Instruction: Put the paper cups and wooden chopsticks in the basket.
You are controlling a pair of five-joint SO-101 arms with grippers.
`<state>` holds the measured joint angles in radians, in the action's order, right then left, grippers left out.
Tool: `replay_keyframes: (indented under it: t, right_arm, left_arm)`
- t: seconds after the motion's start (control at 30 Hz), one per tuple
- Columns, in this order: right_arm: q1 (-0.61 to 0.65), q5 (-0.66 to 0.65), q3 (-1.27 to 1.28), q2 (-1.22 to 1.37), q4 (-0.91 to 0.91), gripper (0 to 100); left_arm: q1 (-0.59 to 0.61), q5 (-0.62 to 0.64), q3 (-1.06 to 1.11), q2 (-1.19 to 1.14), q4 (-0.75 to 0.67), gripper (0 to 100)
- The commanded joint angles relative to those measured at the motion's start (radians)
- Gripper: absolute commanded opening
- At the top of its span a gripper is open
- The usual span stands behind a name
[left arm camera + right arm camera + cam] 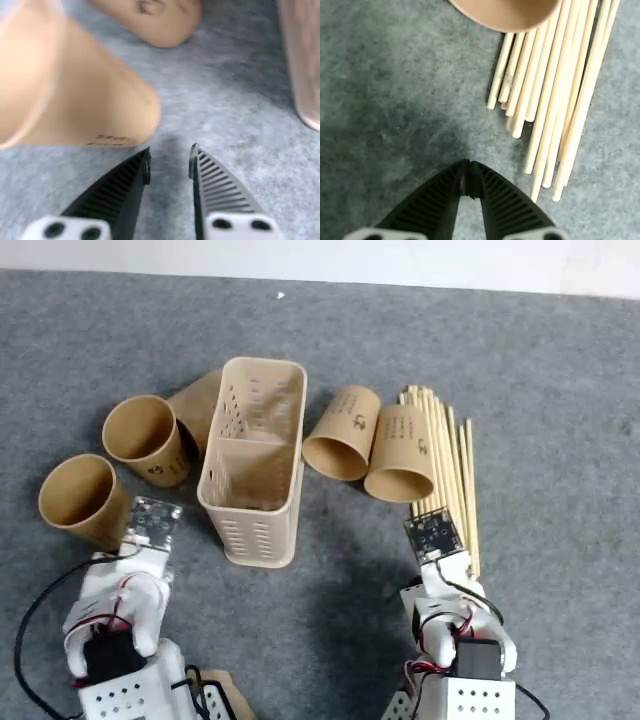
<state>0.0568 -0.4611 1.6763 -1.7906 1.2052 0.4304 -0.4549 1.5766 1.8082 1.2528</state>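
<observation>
1. Nothing of the task is done, as far as the pictures show. The basket [250, 530] stands in the middle of the bench [560, 390], and both of its compartments look empty.
2. Five paper cups lie outside the basket.
   - On its left are the outermost cup [80, 502] and the second cup [150, 445], both with their mouths showing to the high camera.
   - The third cup [200, 400] is partly hidden behind the second cup and the basket wall.
3. On the basket's right, the inner right cup [345, 430] and the outer right cup [402, 450] lie on their sides, touching each other, with their mouths towards the arms.
4. The chopsticks [455, 480] lie in a loose bundle on the bench. The outer right cup rests across part of the bundle.
5. The left gripper [170, 155] hangs low over the bench, just beside the outermost cup. Its jaws stand a little apart with nothing between them.
6. The right gripper [469, 170] sits over bare bench near the closest ends of the chopsticks. Its jaws are pressed together and hold nothing.
7. All five cups and the whole bundle remain to be moved. My judgement is that the outer right cup should be lifted before the sticks beneath it, or it may roll.
</observation>
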Motion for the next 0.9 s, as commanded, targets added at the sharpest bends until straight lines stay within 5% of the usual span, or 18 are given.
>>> replay_keyframes:
  t: [0.0,0.17,0.37,0.53,0.87]
  right_arm:
    - [-0.010,-0.011,0.137,-0.012,0.005,0.4]
    - [-0.010,-0.011,0.137,-0.012,0.007,0.4]
    - [-0.010,-0.011,0.137,-0.010,0.007,0.4]
    - [-0.010,-0.011,0.137,-0.010,0.008,0.4]
    - [-0.010,-0.011,0.137,-0.010,0.008,0.4]
  left_arm:
    - [0.051,0.017,-0.128,0.001,-0.014,15]
    - [0.113,-0.014,-0.314,-0.002,0.008,15]
    - [0.143,-0.071,-0.697,-0.203,0.206,15]
    - [0.154,0.003,-1.069,-0.587,0.316,15]
    - [0.374,0.092,-1.624,-1.471,0.322,24]
